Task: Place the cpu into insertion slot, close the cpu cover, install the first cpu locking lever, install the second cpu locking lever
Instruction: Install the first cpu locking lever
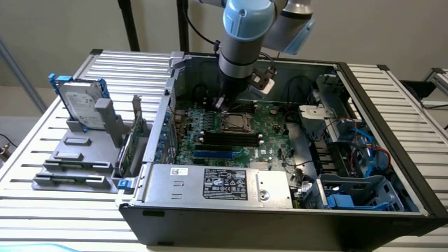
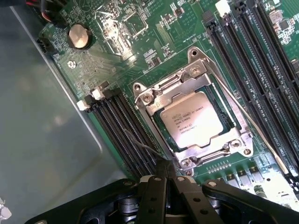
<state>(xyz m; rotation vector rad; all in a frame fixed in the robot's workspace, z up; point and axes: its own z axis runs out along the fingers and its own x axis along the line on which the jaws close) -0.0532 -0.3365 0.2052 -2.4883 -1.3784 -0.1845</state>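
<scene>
Gripper (image 2: 164, 175) sits low inside the case (image 1: 280, 223), its black fingers (image 2: 154, 196) pressed together, tip just off one corner of the slot (image 2: 210, 97). A thin wire lever (image 2: 140, 145) curves across the nearest memory slots (image 2: 117, 126) and ends right at that tip. Whether the closed jaws pinch it or merely touch it cannot be told.

The cpu (image 2: 194, 122) lies flat in the slot, printed face up. The cover (image 2: 152, 98) is down over it, its silver frame lapping the chip's edges. Along the slot's opposite side a second lever (image 2: 247, 122) runs straight, slanting away from the frame over another bank of memory slots.

All this sits near the middle of the green board (image 2: 107, 65), with a coin cell (image 2: 78, 36) toward the board's edge by the case wall. A power supply (image 1: 217, 184) lies along the case's front edge, and a blue cage (image 1: 357, 195) sits in its corner on the exterior view's right. Outside the case, on the table (image 1: 28, 173) at the exterior view's left, a hard drive (image 1: 78, 102) stands on edge in a grey rack (image 1: 77, 157).
</scene>
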